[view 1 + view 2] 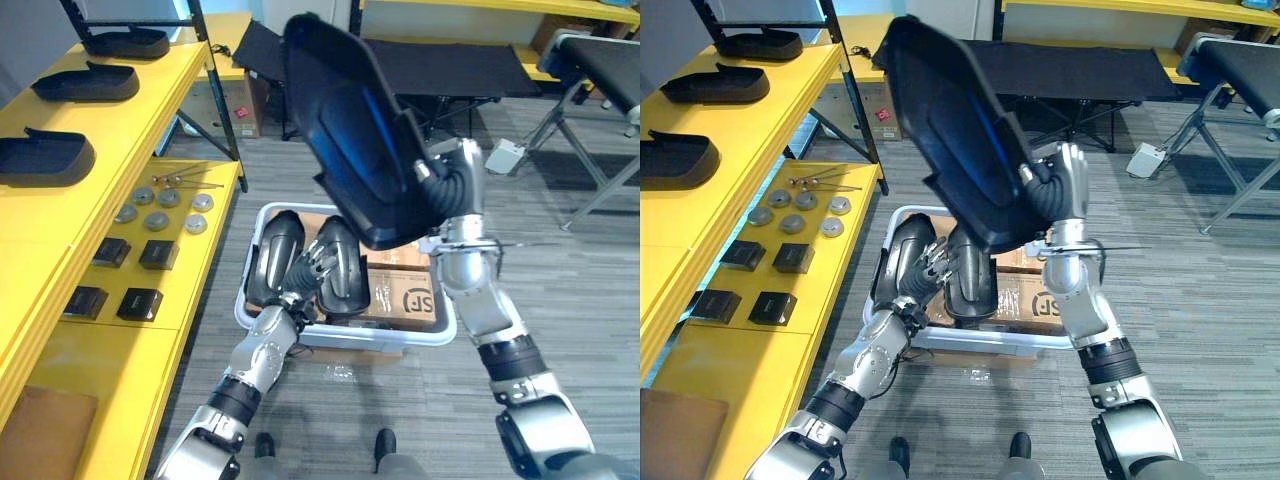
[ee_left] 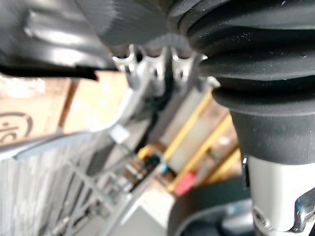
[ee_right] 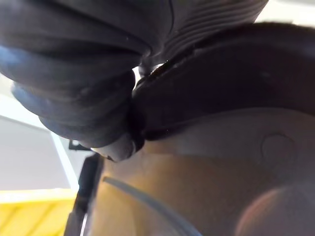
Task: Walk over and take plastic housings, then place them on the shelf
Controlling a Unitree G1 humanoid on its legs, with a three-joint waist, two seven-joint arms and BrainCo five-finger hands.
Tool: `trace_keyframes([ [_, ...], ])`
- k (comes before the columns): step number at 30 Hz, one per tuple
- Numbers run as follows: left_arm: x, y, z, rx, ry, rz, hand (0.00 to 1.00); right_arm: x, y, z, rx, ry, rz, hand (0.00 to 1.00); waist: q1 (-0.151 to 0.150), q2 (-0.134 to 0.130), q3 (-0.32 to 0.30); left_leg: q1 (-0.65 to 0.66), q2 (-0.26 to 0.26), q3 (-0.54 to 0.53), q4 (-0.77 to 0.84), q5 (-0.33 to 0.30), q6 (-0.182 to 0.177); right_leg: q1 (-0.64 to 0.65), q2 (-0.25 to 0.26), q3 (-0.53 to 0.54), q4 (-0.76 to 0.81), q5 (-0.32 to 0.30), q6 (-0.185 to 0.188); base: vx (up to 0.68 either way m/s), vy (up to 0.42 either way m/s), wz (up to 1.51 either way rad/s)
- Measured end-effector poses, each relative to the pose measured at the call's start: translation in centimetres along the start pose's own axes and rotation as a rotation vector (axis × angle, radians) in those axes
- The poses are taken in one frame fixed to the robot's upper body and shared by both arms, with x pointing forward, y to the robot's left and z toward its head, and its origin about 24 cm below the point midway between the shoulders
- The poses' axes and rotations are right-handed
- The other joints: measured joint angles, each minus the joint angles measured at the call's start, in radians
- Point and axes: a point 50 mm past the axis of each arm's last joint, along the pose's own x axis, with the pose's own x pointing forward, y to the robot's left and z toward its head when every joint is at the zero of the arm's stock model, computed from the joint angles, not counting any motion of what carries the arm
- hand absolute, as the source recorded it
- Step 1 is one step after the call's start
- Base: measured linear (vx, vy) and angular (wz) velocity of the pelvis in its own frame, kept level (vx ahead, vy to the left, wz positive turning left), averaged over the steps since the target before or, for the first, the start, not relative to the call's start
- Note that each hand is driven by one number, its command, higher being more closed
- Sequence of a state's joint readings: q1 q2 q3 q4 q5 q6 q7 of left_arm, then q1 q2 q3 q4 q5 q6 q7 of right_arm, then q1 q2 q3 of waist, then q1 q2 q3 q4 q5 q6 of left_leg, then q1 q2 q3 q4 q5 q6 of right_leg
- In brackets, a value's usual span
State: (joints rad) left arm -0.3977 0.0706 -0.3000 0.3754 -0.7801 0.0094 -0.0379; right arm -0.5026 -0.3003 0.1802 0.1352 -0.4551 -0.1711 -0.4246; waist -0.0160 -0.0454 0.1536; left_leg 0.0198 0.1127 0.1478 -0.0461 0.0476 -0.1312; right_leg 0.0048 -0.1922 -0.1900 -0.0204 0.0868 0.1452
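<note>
Raised at upper centre of the frame: black plastic housing [image 1: 345,120], clamped at its edge by right hand [image 1: 447,192]. Below centre, left hand [image 1: 308,266] above white bin [image 1: 400,338], fingers open, touching no housing.

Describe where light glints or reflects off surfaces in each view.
Left eye view: a blue sheen streaks the raised housing at the right hand. Right eye view: pale highlights curve along the binned housings in the white bin, by the left hand. Left wrist view: a white glint sits on a dark housing. Right wrist view: a bluish shine lies on the hand's ribbed cover.
</note>
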Motion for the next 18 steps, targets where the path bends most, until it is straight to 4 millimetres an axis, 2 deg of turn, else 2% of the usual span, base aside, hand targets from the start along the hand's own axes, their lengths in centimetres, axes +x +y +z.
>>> trace_keyframes([
  [5,0.4,-1.3,0.5,0.012,-0.020,-0.006,0.00,-2.1,2.9,0.5,0.074,0.022,0.115,1.00,0.001,0.001,-0.011,0.030,-0.002,0.000,-0.018,0.004,-0.001,0.033,0.001,-0.002,-0.023,0.006,0.001,0.00,0.000,0.00],
  [11,0.4,-1.7,1.1,0.002,-0.051,-0.003,0.00,-2.6,3.6,0.6,0.121,0.055,0.110,1.00,0.001,0.001,-0.011,0.032,-0.004,-0.003,-0.032,0.012,-0.001,0.033,0.001,-0.006,-0.027,0.006,0.001,-0.01,-0.001,0.01],
  [12,0.4,-1.9,1.4,-0.001,-0.065,0.000,1.00,-2.6,3.7,0.5,0.127,0.062,0.108,1.00,0.001,0.001,-0.011,0.032,-0.004,-0.003,-0.032,0.012,-0.001,0.033,0.001,-0.007,-0.028,0.006,0.002,0.00,0.000,0.00],
  [18,0.4,-1.8,1.7,-0.003,-0.085,0.028,1.00,-3.7,4.0,-0.2,0.166,0.116,0.105,1.00,0.001,-0.001,-0.022,0.032,-0.004,-0.025,-0.032,0.012,-0.001,0.057,0.003,-0.032,-0.046,0.009,0.002,-0.01,-0.007,0.10],
])
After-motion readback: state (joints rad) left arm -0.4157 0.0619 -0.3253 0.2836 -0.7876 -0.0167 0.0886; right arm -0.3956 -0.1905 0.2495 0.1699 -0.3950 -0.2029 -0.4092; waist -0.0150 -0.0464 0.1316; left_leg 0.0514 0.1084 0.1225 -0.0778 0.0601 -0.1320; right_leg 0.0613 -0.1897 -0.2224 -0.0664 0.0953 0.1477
